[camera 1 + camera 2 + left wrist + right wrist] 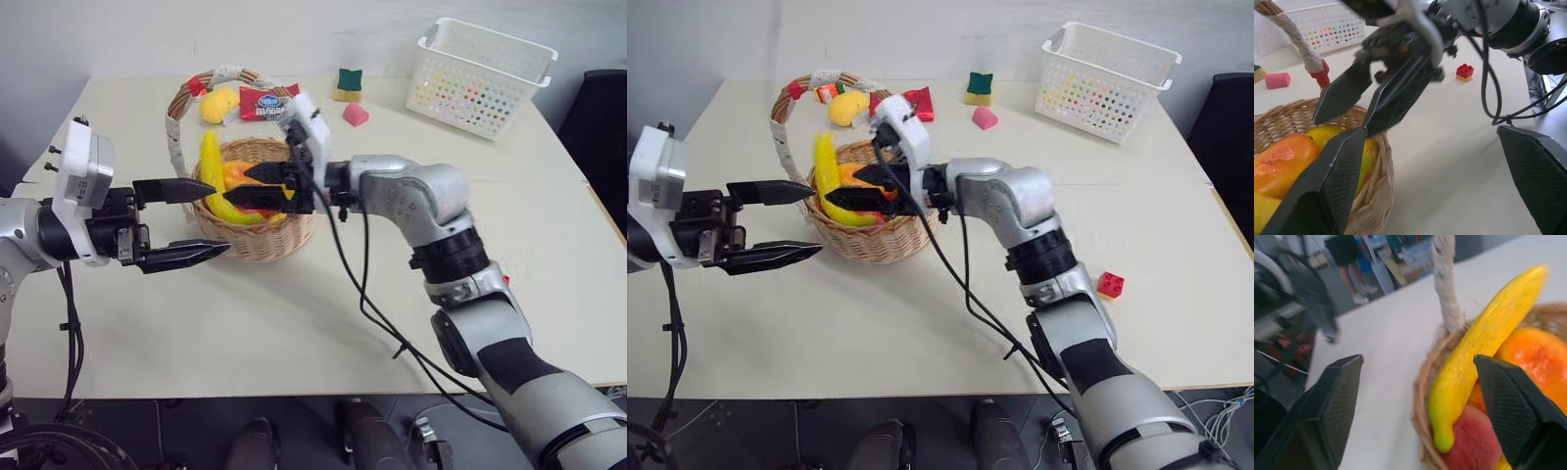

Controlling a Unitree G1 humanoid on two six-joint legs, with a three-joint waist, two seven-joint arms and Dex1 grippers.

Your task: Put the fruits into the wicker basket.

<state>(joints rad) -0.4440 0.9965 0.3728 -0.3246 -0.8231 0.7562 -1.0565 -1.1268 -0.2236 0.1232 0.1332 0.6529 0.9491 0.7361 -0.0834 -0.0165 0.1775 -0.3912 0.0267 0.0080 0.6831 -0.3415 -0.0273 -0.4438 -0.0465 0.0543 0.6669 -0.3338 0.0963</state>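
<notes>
The pale tabletop [294, 323] ran back to a grey wall, with a white perforated basket [485, 73] far beyond the right gripper [257, 186] and a small red block [1109, 285] on the table behind its arm. That claw hung level over the wicker basket [257, 235], its two black fingers spread and holding nothing; directly beneath and around its tips lay the banana [214, 176], leaning on the rim, the orange mango [1283, 164] and a reddish piece [1474, 445]. The left gripper [186, 223] waited just outside the rim, jaws wide apart and empty, its tips facing the right one across the basket edge. A yellow fruit [219, 104] sat past the basket's handle [181, 108], beside a red snack packet [263, 101]. The drop looked done, so the careful course would be to lift the right claw straight up, clear of handle and banana, before swinging away. Dragging sideways could snag the leaning banana or tip the basket.
</notes>
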